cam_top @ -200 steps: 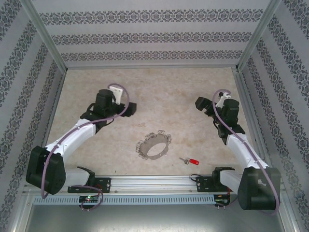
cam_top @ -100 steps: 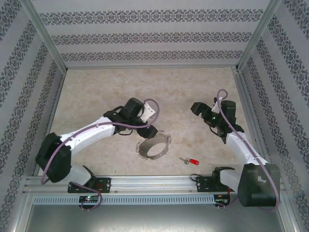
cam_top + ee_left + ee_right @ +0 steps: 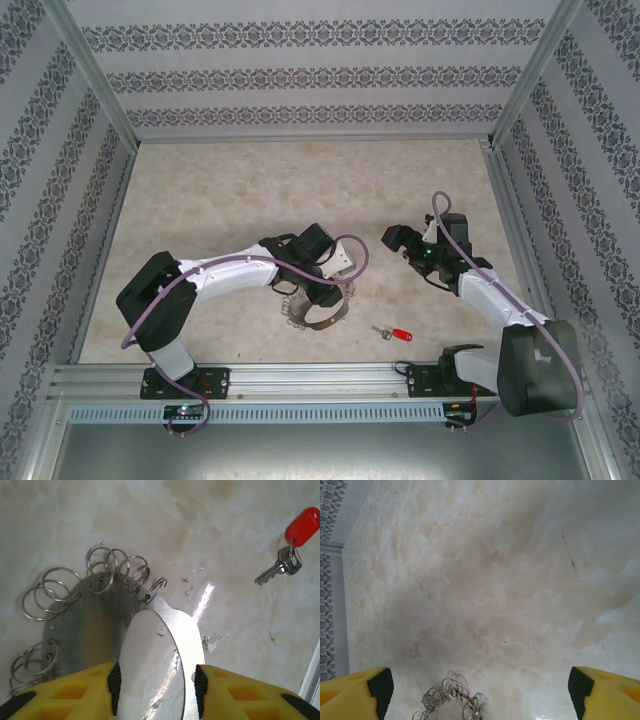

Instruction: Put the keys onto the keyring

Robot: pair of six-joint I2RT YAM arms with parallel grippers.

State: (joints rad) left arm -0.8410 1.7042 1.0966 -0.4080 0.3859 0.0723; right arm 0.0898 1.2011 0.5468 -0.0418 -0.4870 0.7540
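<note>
The keyring [image 3: 322,318], a grey metal hoop edged with wire loops, stands on the table's near middle. My left gripper [image 3: 322,288] is lowered right over it. In the left wrist view the jaws [image 3: 157,689] are half closed, with part of the keyring [image 3: 95,620] between the black pads [image 3: 115,687]. Whether the pads press on the metal is unclear. The keys [image 3: 397,333], one small silver key with a red head [image 3: 302,526], lie on the table right of the hoop. My right gripper [image 3: 400,240] hovers wide open and empty [image 3: 480,685], with the keyring's loops [image 3: 451,700] off to its left.
Patterned walls and metal posts [image 3: 100,90] close in the table on three sides. An aluminium rail [image 3: 320,380] with the arm bases runs along the near edge. Bare marbled table [image 3: 300,180] lies behind both arms.
My left arm has swung right and down onto the keyring, its jaws narrowing as it went. The right gripper has drifted left and back, staying wide. The key has not moved.
</note>
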